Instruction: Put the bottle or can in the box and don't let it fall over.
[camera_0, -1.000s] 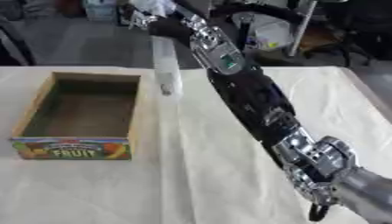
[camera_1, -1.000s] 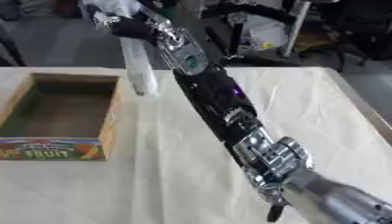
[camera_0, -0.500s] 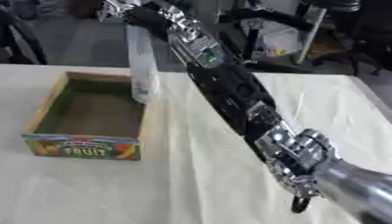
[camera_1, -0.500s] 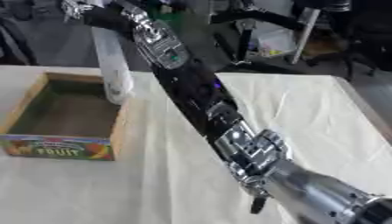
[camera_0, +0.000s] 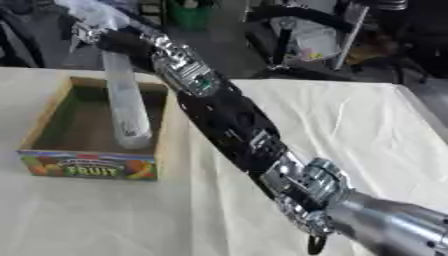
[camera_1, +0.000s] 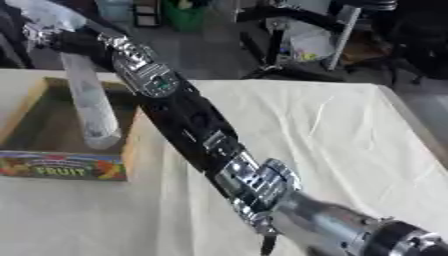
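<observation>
My right hand (camera_0: 87, 31), upper left of frame: fingers curled round bottle (camera_0: 125, 102) top. Bottle hangs w/ base inside box (camera_0: 87, 164), left on worktop (camera_0: 306, 115).

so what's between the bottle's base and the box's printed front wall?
Only bare box floor, seen in the left eye view; bottle hangs from the right robot hand.
</observation>
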